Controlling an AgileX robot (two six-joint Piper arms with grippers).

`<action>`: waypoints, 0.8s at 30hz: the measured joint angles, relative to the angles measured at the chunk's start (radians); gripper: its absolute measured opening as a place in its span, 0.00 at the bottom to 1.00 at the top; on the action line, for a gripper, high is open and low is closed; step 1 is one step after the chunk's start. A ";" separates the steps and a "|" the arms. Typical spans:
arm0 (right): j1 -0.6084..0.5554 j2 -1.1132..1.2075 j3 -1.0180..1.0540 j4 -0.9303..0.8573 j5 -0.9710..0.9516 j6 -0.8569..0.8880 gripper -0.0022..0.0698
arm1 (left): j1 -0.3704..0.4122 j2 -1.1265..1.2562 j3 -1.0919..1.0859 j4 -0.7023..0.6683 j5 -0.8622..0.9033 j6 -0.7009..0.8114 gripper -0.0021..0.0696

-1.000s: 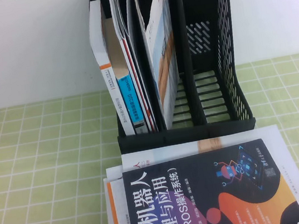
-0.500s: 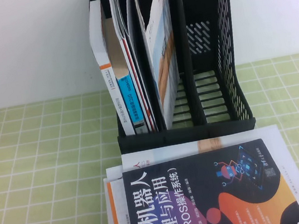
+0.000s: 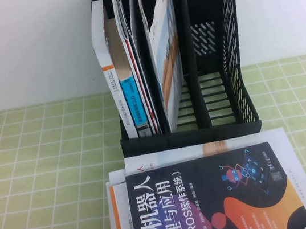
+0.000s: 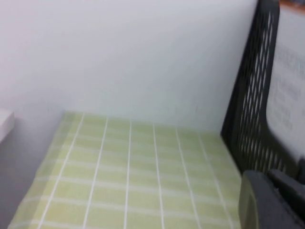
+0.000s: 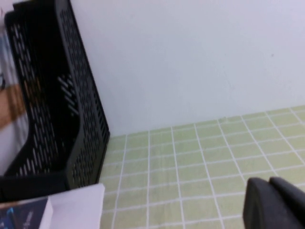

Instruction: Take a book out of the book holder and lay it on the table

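Note:
The book (image 3: 168,60), pale blue and white with a sandy band, stands upright in the middle compartment of the black book holder (image 3: 230,51) at the back of the checked yellow-green table (image 3: 45,165). Neither gripper shows in the high view. In the left wrist view, my left gripper (image 4: 269,179) hangs shut over the cloth beside the holder's perforated side wall (image 4: 248,105). In the right wrist view, my right gripper (image 5: 269,183) is shut, holds nothing, and sits high over the cloth, well apart from the holder (image 5: 81,109).
A white-spined book with a blue label (image 3: 131,106) and other thin books fill the holder's left compartment. A black-covered book (image 3: 212,203) lies on a stack of books and papers right in front of the holder. A white wall stands behind.

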 joint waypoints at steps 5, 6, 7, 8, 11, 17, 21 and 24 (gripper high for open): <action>0.000 0.000 0.000 0.025 -0.130 0.000 0.04 | 0.000 0.000 0.000 -0.136 -0.118 -0.008 0.03; 0.000 0.000 0.000 0.028 -0.167 0.002 0.04 | 0.000 0.000 0.000 -0.189 -0.142 -0.021 0.03; 0.000 0.000 0.000 0.037 -0.200 0.006 0.04 | 0.000 0.000 0.000 -0.247 -0.167 -0.038 0.03; 0.000 0.000 0.000 0.047 -0.229 0.013 0.04 | 0.000 0.000 0.000 -0.310 -0.194 -0.053 0.03; 0.000 0.000 0.000 0.101 -0.332 0.075 0.04 | 0.000 0.000 0.000 -0.508 -0.281 -0.111 0.03; 0.000 0.000 0.000 0.138 -0.556 0.244 0.04 | 0.000 0.000 0.002 -0.861 -0.413 -0.176 0.03; 0.000 0.000 0.000 0.104 -0.699 0.333 0.04 | 0.000 0.000 0.002 -0.879 -0.434 -0.192 0.03; 0.000 0.000 -0.030 0.001 -0.721 0.371 0.04 | 0.000 0.000 -0.037 -0.827 -0.434 -0.199 0.03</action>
